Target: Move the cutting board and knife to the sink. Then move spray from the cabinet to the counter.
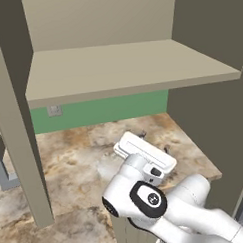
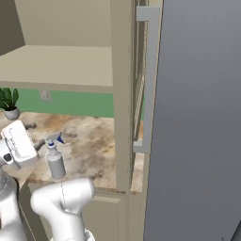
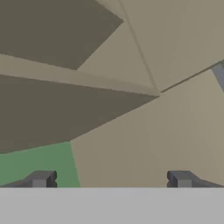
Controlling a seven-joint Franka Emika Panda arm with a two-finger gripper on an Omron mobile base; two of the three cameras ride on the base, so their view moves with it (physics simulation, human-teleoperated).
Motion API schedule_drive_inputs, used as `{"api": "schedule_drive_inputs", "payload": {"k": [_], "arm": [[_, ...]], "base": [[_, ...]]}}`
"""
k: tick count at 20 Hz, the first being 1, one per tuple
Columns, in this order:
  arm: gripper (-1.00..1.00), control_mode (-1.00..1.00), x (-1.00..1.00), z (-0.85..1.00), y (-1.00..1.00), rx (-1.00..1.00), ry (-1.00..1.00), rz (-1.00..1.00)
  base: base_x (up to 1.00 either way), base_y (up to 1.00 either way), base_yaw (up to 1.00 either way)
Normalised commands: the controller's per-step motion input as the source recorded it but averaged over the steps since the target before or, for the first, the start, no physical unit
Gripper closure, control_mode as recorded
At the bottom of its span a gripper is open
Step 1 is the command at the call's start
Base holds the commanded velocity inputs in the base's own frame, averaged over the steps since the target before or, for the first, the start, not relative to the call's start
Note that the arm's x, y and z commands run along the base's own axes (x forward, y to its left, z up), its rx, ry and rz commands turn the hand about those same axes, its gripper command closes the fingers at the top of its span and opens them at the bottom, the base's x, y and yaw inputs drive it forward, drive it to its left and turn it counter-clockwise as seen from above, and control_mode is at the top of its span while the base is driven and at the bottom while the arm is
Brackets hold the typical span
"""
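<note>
The spray, a pale grey bottle with a white-and-blue nozzle, stands upright on the marble counter near its front edge. Just left of it my gripper hangs open and apart from it, holding nothing. In the left base view the gripper hovers over the counter, below the cabinet's beige shelf. In the hand view the fingertips stand wide apart and face the cabinet's beige and taupe panels. The cutting board, knife and sink are out of view.
A taupe cabinet side post stands on the counter at the left. A tall grey door with a long handle closes off the right. A small potted plant and a wall outlet sit by the green back wall.
</note>
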Motion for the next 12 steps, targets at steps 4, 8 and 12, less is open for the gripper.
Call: {"api": "schedule_drive_inputs", "payload": {"k": [4,8,12], "arm": [[-1.0,-1.0,-0.62,0.81,-0.22,0.11,-0.1,0.0],[-1.0,-1.0,-0.95,0.94,-0.43,0.19,-0.03,0.0],[-1.0,-1.0,-1.0,0.88,-0.45,0.18,0.0,0.0]], "base": [[0.0,0.0,0.0],[0.0,0.0,0.0],[0.0,0.0,0.0]]}}
